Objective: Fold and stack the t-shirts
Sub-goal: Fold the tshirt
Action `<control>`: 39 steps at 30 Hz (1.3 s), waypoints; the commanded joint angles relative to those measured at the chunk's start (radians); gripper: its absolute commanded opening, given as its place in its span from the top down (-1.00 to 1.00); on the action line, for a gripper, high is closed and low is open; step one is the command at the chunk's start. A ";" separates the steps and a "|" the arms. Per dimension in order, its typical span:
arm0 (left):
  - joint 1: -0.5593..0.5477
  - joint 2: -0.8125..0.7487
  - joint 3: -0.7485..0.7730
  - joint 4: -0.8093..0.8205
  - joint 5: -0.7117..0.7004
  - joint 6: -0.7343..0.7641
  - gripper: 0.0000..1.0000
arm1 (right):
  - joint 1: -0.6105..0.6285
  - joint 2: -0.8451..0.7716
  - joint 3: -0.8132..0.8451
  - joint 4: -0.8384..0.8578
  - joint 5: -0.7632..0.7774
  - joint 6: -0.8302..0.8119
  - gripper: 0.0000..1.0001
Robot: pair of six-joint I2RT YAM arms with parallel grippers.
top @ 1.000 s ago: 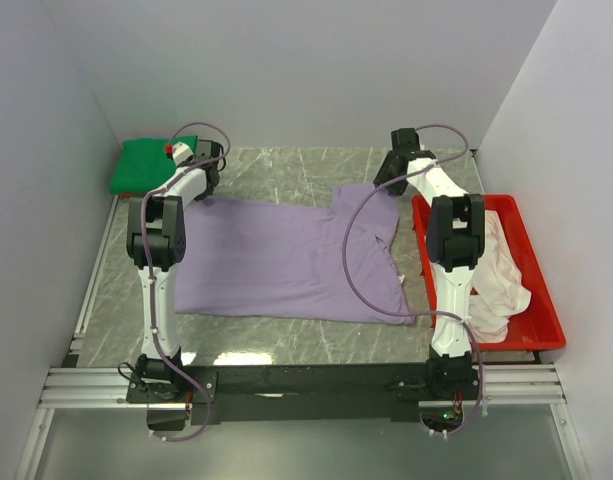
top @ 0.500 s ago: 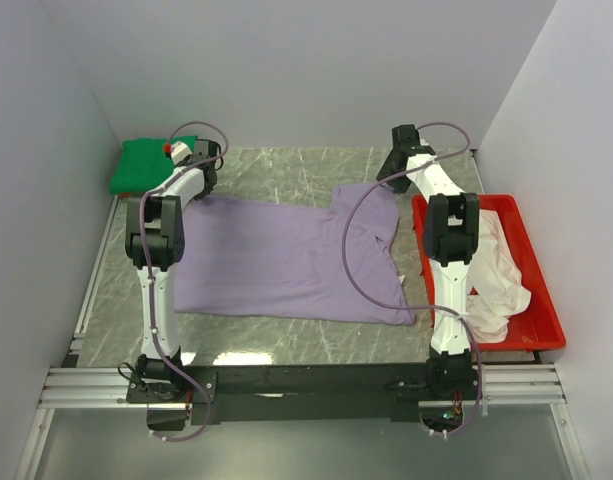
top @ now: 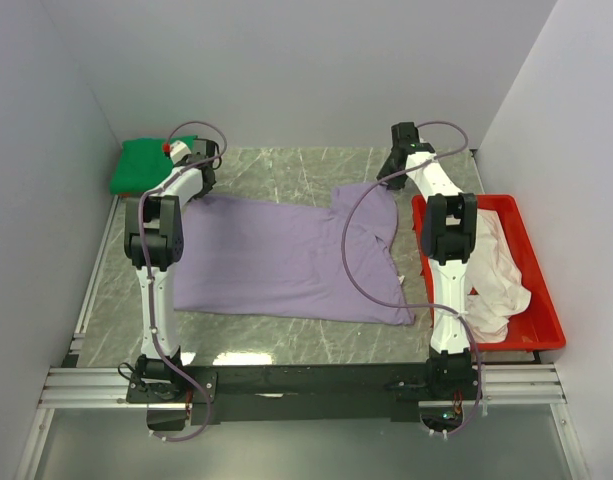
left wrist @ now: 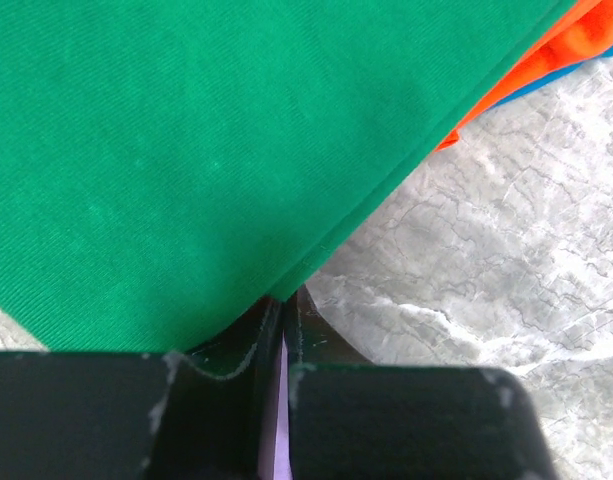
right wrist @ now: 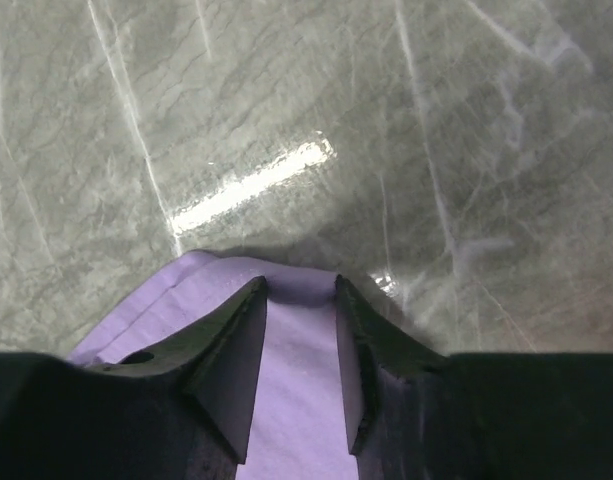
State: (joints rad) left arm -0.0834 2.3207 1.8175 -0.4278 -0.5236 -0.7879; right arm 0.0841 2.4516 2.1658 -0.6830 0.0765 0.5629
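Note:
A lavender t-shirt (top: pixel 286 260) lies spread flat on the marble table between both arms. My left gripper (top: pixel 208 172) is at the shirt's far left corner, shut on a thin sliver of the lavender t-shirt (left wrist: pixel 279 440), its tips (left wrist: pixel 283 300) right against the folded green t-shirt (left wrist: pixel 186 150). Orange-red (left wrist: pixel 576 40) and blue (left wrist: pixel 546 85) cloth peek out under the green one. My right gripper (top: pixel 390 178) is at the far right corner, its jaws (right wrist: pixel 300 285) apart and straddling the edge of the lavender cloth (right wrist: pixel 301 400).
The green stack (top: pixel 144 165) sits in the far left corner. A red tray (top: pixel 546 335) at the right holds a crumpled pale pinkish-white t-shirt (top: pixel 501 270). White walls close in the table on three sides.
My right arm has reached slightly farther back and its jaws have narrowed a little over the shirt's corner. The left arm and the shirt have hardly moved.

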 commanded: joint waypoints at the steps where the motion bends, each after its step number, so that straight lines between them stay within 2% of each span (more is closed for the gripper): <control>1: 0.008 -0.046 -0.014 0.018 0.033 0.013 0.86 | -0.006 0.023 0.039 -0.018 -0.026 0.002 0.27; 2: 0.008 -0.046 -0.014 0.018 0.033 0.015 0.86 | -0.006 0.020 0.034 -0.018 -0.023 0.003 0.40; 7: 0.011 -0.052 -0.027 0.032 0.045 0.015 0.91 | -0.006 -0.032 -0.032 0.022 -0.015 0.011 0.72; 8: 0.013 -0.050 -0.027 0.032 0.046 0.016 0.92 | -0.007 -0.040 -0.044 0.028 -0.011 0.009 0.86; 11: 0.016 -0.055 -0.024 0.040 0.060 0.022 0.95 | -0.010 -0.083 -0.063 0.036 0.008 0.014 1.00; 19: 0.024 -0.086 -0.035 0.054 0.077 0.022 0.99 | -0.027 -0.268 -0.162 0.152 -0.023 0.005 1.00; 25: 0.030 -0.104 -0.040 0.054 0.083 0.022 0.99 | -0.033 -0.312 -0.150 0.174 -0.073 -0.017 1.00; 39: 0.043 -0.184 -0.090 0.089 0.146 0.026 0.99 | -0.038 -0.456 -0.294 0.234 -0.104 -0.047 1.00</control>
State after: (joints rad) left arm -0.0456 2.2253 1.7409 -0.3779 -0.4030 -0.7715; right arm 0.0563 2.1208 1.8954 -0.5007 -0.0238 0.5373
